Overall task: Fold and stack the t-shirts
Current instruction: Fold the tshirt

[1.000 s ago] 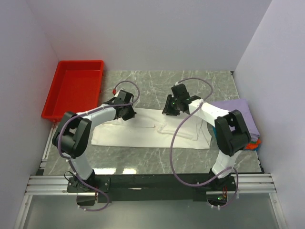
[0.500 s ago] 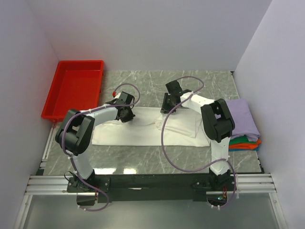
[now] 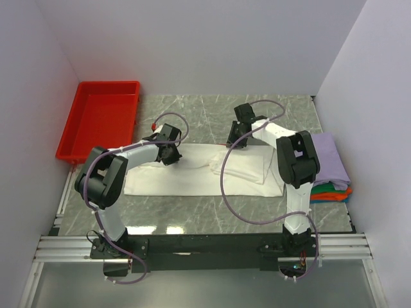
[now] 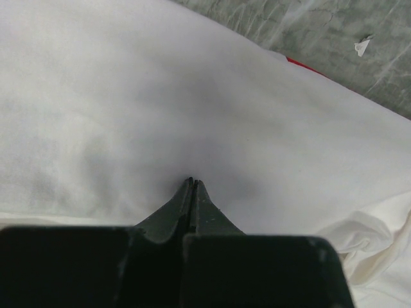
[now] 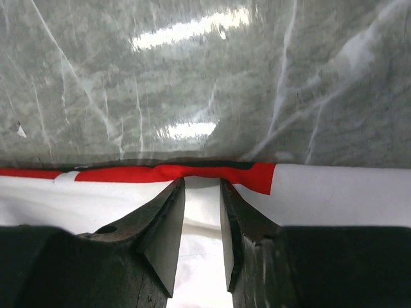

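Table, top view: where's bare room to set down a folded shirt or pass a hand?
Free: the far strip of table between white shirt and back wall, left of the right gripper; the near strip between shirt and arm bases. Tray floor is bare too. Crowded: the middle, under shirt and arms, and the right edge with the stack.

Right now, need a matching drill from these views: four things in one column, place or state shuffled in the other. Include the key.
Things:
1. red tray
2. white t-shirt
3. lavender t-shirt
4. left end effector

Place or state:
A. shut, tips down on white cloth
B. far left, nothing in it
C. partly folded, in the middle
D. far right, atop the folded pile

Pairs: 1-B, 2-C, 3-D, 4-A
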`<action>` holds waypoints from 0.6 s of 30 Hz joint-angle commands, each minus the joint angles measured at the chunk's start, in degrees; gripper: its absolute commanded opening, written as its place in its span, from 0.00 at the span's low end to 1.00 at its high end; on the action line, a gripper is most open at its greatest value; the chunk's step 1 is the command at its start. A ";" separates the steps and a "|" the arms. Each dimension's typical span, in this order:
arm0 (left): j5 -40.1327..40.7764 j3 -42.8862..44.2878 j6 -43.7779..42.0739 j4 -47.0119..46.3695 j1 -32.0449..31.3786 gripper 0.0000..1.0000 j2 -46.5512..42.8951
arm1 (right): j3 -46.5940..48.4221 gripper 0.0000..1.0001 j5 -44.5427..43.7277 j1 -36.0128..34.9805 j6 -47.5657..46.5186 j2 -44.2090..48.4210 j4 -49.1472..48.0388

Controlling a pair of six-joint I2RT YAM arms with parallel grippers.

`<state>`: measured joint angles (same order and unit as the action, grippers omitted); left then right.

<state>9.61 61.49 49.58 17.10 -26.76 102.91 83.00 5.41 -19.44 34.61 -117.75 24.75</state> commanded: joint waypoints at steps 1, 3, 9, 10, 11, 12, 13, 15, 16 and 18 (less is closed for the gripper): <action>1.29 0.12 -1.15 1.44 0.31 0.01 -1.22 | 3.57 0.36 -2.68 1.24 -2.53 -2.74 1.09; 1.29 0.12 -1.42 1.53 0.31 0.01 -1.66 | 3.92 0.36 -3.04 2.48 -2.97 -3.01 1.44; 0.15 0.99 -2.47 1.27 0.31 0.01 -2.98 | 6.99 0.41 -3.74 5.82 -5.34 0.59 4.07; -0.02 1.34 -2.47 1.27 0.31 0.01 -3.16 | 7.26 0.41 -3.91 5.99 -5.34 2.42 4.51; -0.46 1.61 -2.91 1.27 0.31 0.01 -3.77 | 7.00 0.42 -3.92 6.08 -5.43 3.57 5.04; -0.64 1.96 -3.17 1.35 0.31 0.02 -4.03 | 6.39 0.42 -3.74 6.17 -5.26 4.89 4.95; -0.90 2.83 -3.44 1.35 0.31 0.02 -4.38 | 5.51 0.42 -3.57 6.00 -5.17 7.95 4.69; -0.91 3.80 -4.05 2.14 0.31 0.07 -5.61 | 1.56 0.43 -3.56 5.82 -4.21 11.13 3.64; -0.64 4.68 -4.32 2.41 0.31 0.11 -6.14 | -0.10 0.43 -3.82 5.73 -3.77 14.36 3.03; 0.06 5.56 -4.23 3.63 0.31 0.14 -7.63 | -5.55 0.43 -3.74 5.38 -2.28 17.63 1.62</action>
<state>9.23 63.35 46.94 19.81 -26.59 99.96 81.80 2.57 -12.97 31.00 -107.90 27.90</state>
